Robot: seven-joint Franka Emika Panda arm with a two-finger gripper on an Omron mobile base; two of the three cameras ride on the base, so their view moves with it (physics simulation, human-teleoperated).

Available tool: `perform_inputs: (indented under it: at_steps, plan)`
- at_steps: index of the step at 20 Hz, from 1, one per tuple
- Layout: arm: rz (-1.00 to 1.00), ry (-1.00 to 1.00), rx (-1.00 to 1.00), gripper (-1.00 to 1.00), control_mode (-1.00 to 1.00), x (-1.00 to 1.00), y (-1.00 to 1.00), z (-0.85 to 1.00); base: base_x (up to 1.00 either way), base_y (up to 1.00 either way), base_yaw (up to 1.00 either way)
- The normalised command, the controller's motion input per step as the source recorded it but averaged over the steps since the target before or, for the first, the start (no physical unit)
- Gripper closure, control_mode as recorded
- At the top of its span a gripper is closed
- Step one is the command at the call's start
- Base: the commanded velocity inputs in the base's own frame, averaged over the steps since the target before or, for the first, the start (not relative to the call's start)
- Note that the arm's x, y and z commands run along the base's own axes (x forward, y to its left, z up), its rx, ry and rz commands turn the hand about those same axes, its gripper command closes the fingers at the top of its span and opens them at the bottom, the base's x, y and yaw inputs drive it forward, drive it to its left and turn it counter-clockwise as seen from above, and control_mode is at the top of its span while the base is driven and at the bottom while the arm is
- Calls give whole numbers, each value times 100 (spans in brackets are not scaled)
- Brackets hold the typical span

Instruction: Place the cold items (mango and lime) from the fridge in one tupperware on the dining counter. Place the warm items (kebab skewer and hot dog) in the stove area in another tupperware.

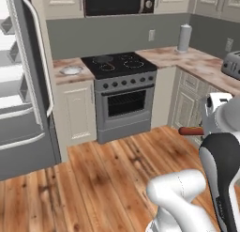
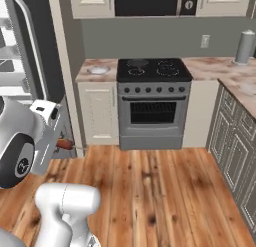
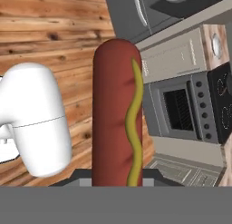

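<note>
My gripper point(image 3: 117, 177) is shut on the hot dog point(image 3: 116, 109), a red-brown sausage with a yellow mustard line that stands up between the jaws. From the base views the hot dog's end point(image 1: 189, 130) point(image 2: 65, 144) sticks out sideways from the hand, held over the wooden floor. The stove area point(image 1: 119, 64) point(image 2: 152, 69) lies ahead across the floor, well away from the hand. The fridge point(image 1: 28, 142) point(image 2: 35, 46) stands at the left with its door open. The mango, lime, kebab skewer, tupperware and dining counter are out of view.
A small round dish point(image 1: 71, 70) point(image 2: 98, 69) sits on the counter left of the cooktop. A paper towel roll point(image 1: 184, 37) point(image 2: 244, 47) and a toaster point(image 1: 232, 64) stand on the right counter. Cabinets line the right side; the wooden floor point(image 2: 150, 191) between is open.
</note>
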Motion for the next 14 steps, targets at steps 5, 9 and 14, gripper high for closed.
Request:
perform_inputs:
  at_steps: [5,9,14]
  plan:
    - [0,0,0,100,100,0,0,0,-100,-11,2]
    - [0,0,0,100,100,0,0,0,-100,-7,5]
    - [0,0,0,100,100,0,0,0,-100,-1,16]
